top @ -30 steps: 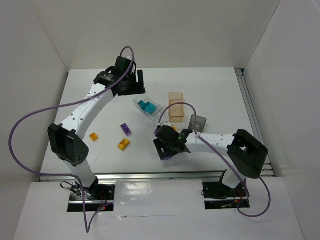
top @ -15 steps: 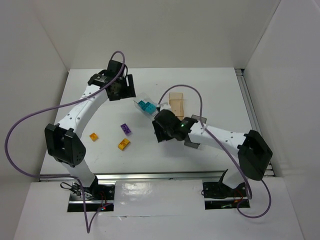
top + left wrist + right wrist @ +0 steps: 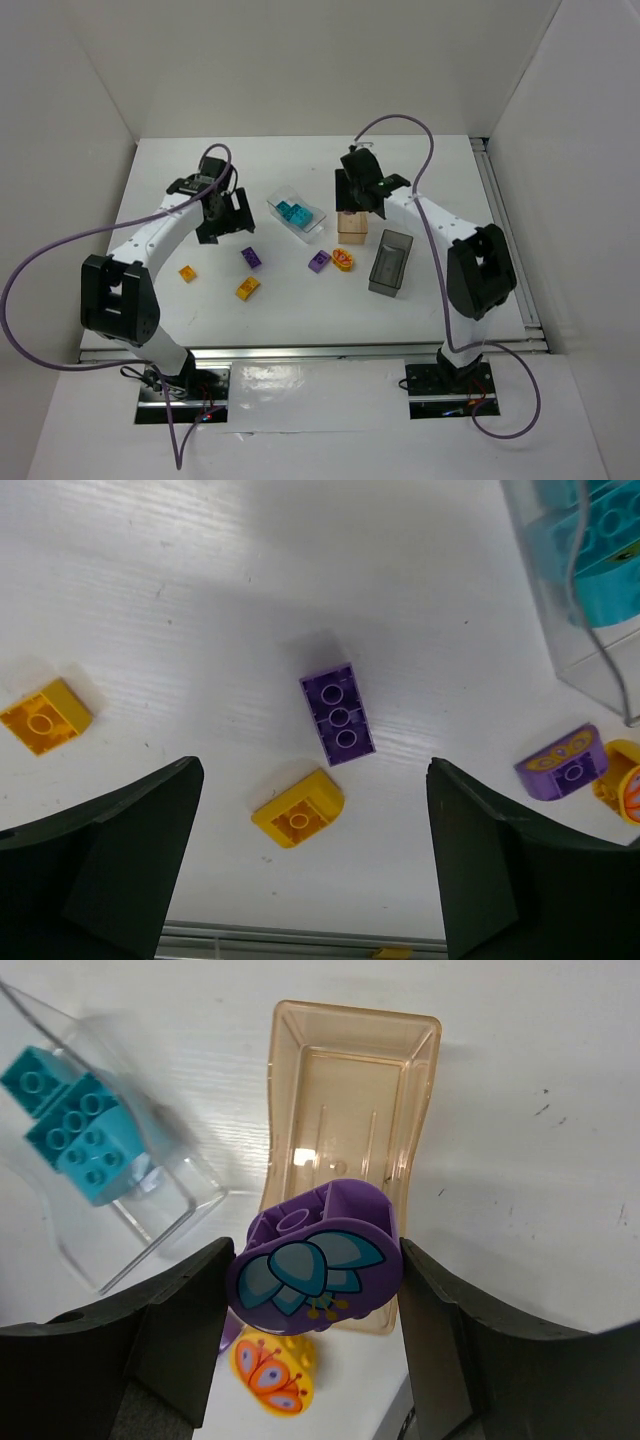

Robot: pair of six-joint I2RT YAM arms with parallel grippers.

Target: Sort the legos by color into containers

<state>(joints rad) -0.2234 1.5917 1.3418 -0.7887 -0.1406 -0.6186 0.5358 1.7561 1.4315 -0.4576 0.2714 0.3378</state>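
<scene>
One purple brick [image 3: 318,1258]: right gripper [image 3: 315,1285] is pinching it mid-frame.
Left gripper [image 3: 312,780] is gaping; centring over another purple brick looks wise.

You can read no words, numbers or labels here. The purple brick [image 3: 315,1260] shows only a flower picture, no letters.

Clear bin [image 3: 575,650] partly beyond right edge
</scene>
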